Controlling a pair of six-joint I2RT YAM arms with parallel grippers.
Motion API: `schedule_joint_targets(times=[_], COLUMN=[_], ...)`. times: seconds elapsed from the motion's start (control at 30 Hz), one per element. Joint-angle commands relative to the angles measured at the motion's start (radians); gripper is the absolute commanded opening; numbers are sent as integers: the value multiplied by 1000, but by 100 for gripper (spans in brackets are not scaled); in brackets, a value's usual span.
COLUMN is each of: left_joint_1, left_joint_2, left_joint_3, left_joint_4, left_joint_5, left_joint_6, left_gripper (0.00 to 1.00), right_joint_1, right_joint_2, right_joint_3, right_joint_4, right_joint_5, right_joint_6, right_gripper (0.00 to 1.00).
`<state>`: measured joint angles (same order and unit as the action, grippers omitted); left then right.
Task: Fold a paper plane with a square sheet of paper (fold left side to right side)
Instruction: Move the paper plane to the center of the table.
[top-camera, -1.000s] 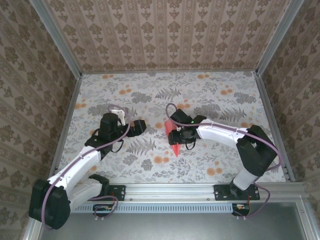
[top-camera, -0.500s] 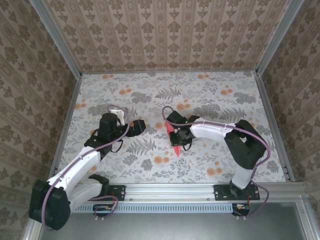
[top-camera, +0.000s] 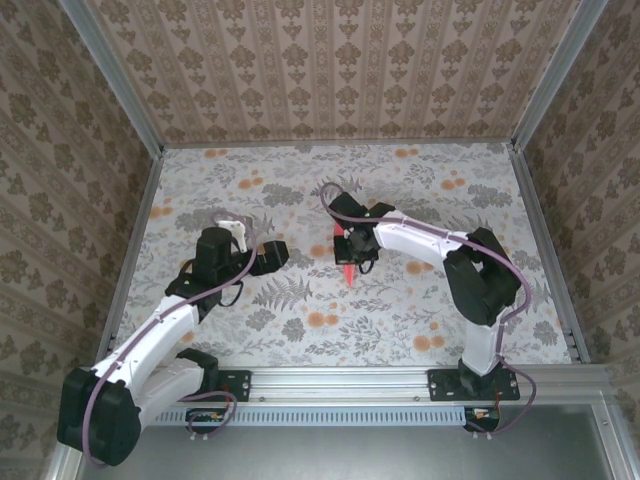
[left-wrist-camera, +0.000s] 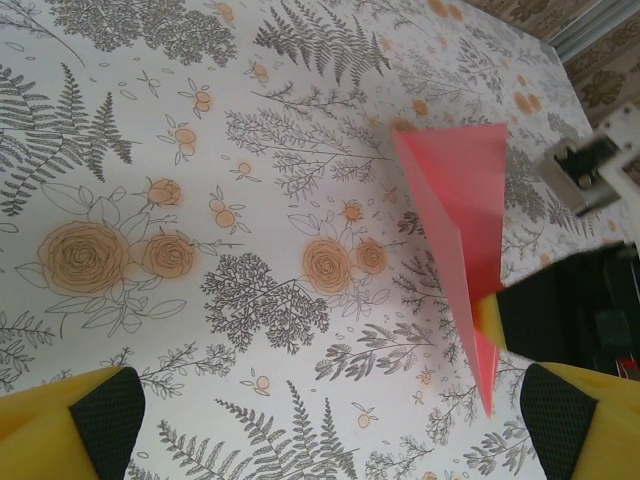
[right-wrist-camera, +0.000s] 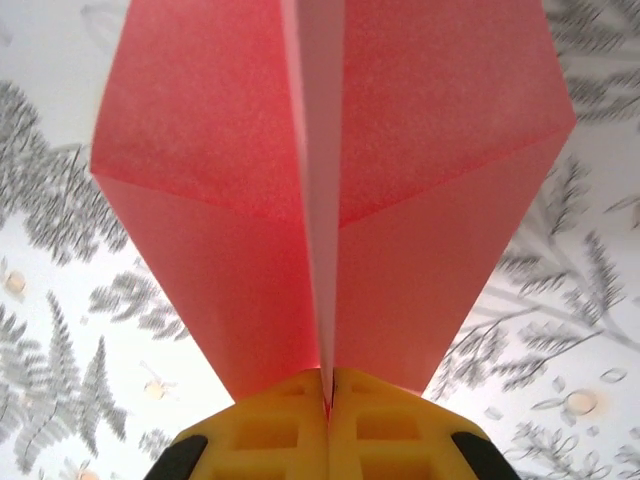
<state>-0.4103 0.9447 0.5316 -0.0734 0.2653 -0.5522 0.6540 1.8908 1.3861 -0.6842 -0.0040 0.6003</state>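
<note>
The square sheet of paper stands folded into a salmon-pink paper plane (top-camera: 347, 266), a slim dart with its point toward the near edge. My right gripper (top-camera: 352, 248) is shut on the plane's centre fold at mid-table. In the right wrist view the two wings (right-wrist-camera: 230, 200) spread left and right above the yellow fingers (right-wrist-camera: 270, 425), and the right gripper (right-wrist-camera: 327, 388) pinches the pale crease. My left gripper (top-camera: 277, 254) stands open a short way left of the plane, with nothing in it. The left wrist view has the left gripper (left-wrist-camera: 330, 430) wide apart, and the plane (left-wrist-camera: 450, 200) lies ahead to the right.
A floral tablecloth (top-camera: 430, 190) covers the table. Patterned walls (top-camera: 340, 70) close the back and both sides. A metal rail (top-camera: 400, 378) runs along the near edge by the arm bases.
My right gripper has closed on the plane and carried it a little toward the back of the table. The left arm has hardly moved.
</note>
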Motion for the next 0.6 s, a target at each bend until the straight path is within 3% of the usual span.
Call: schedule_joint_targets(times=[0.0,0.57], left_joint_1=[8,13], left_joint_2=[-20,-21], left_joint_3=[-4,8], left_joint_4=[-24,-47], left_joint_5=[13,14], left_joint_6=[29,38], left_gripper=[100,100], right_joint_1=[-32,-83], right_joint_2=[65,227], right_joint_3=[88,202], right_joint_4=[-102,-117], right_joint_5=[42,12], right_joint_6=[-44,-84], right_gripper=[5,7])
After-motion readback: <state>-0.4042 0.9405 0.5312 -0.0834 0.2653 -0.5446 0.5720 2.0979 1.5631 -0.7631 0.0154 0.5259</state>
